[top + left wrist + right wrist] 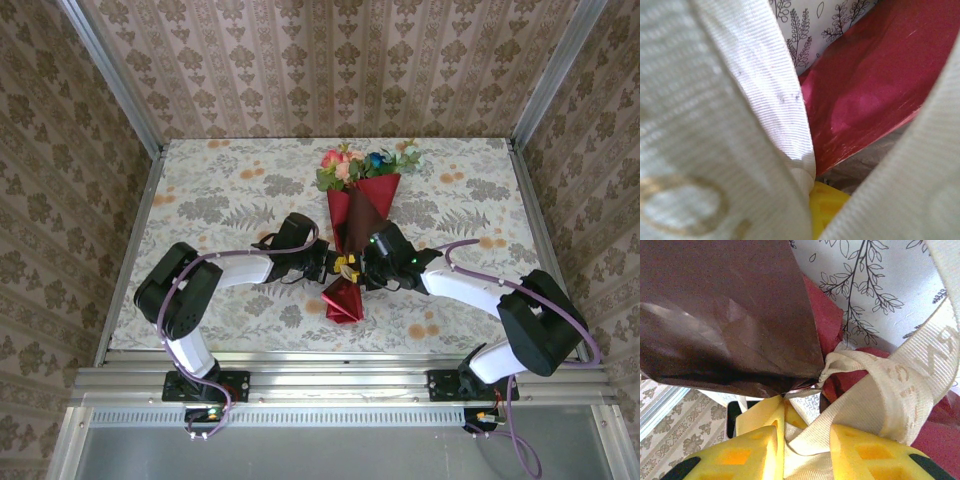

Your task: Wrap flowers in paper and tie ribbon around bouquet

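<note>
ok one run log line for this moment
step: tying | red-and-maroon paper bouquet: wrapped | cream woven ribbon: looped at its neck | left gripper: shut on ribbon | right gripper: ribbon between fingers

Top view: even, diffuse light, sharp throughout, with faint soft shadows beneath the arms (240, 270) on the worktop (200, 190). Left wrist view: ribbon (700, 125) too close, blurred, washed pale at 9 o'clock. Right wrist view: sheen on the paper (730, 315); worktop overexposed at 1 o'clock; right gripper (807, 427) soft-focused at 6 o'clock.
</note>
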